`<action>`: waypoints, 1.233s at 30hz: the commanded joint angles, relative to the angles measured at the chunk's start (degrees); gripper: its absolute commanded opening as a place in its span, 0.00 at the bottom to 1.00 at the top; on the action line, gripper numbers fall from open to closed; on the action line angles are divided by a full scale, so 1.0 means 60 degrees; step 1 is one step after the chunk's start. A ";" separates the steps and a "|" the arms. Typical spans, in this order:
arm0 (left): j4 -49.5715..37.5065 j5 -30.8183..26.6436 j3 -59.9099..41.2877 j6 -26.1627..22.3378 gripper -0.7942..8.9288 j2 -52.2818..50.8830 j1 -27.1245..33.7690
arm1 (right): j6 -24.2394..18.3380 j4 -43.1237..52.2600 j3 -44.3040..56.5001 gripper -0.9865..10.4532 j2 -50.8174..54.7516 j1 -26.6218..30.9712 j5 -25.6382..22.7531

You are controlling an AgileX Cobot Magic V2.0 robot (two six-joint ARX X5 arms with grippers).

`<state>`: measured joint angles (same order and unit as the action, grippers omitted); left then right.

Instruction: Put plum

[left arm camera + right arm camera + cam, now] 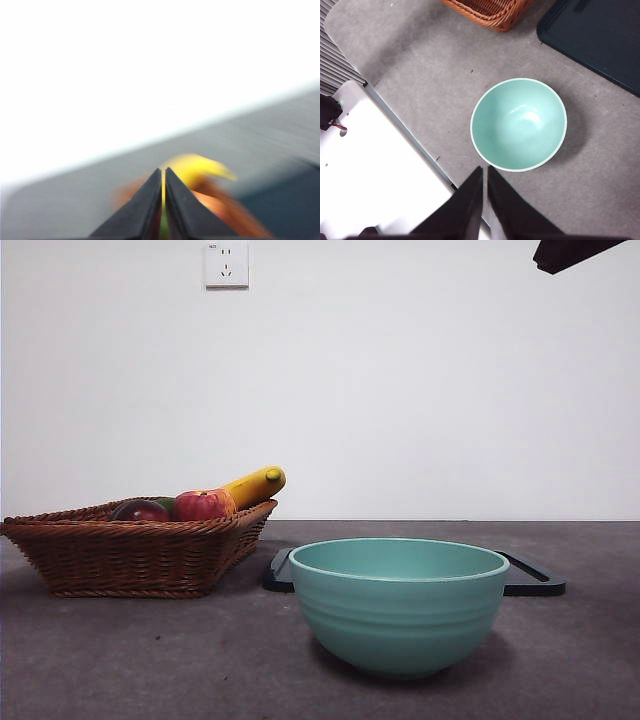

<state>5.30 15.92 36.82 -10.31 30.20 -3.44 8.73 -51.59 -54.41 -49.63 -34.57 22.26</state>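
The plum (140,510) is a dark maroon fruit lying in the wicker basket (130,555) at the left, beside a red apple (203,505) and a yellow banana (255,485). My left gripper (163,170) is shut and empty. Its view is blurred, with the banana (195,167) and the orange basket (220,205) beyond the jaws; the plum cannot be made out there. High over the table, my right gripper (484,169) is shut and empty, just short of the teal bowl (519,124). A black arm tip (570,252) shows at the top right corner.
The teal bowl (400,605) stands front and centre, empty. A flat black tray (530,580) lies behind it, to the basket's right. A sliver of green fruit (165,503) shows in the basket. The right wrist view shows the basket's corner (490,10), the tray (600,35) and a white ledge (370,165).
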 commanded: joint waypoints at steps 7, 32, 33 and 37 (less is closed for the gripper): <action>-0.1308 -0.2146 -0.2830 -0.0168 0.09 -0.2269 0.0528 | -0.0142 0.0095 -0.0149 0.09 -0.0073 -0.0084 -0.0022; 0.0849 -0.3406 -0.6033 -0.0091 0.09 -0.5005 0.0608 | -0.0142 0.0095 -0.0146 0.09 -0.0073 -0.0084 -0.0025; 0.0907 -0.3406 -0.6029 -0.0040 0.09 -0.5002 0.0612 | -0.0142 0.0095 -0.0146 0.09 -0.0073 -0.0084 -0.0025; 0.0900 -0.3406 -0.6029 0.0208 0.09 -0.5005 0.0616 | -0.0142 0.0095 -0.0149 0.09 -0.0073 -0.0084 -0.0022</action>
<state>10.31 -4.36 1.85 -10.09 0.30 0.14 8.73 -51.59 -54.41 -49.63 -34.57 22.26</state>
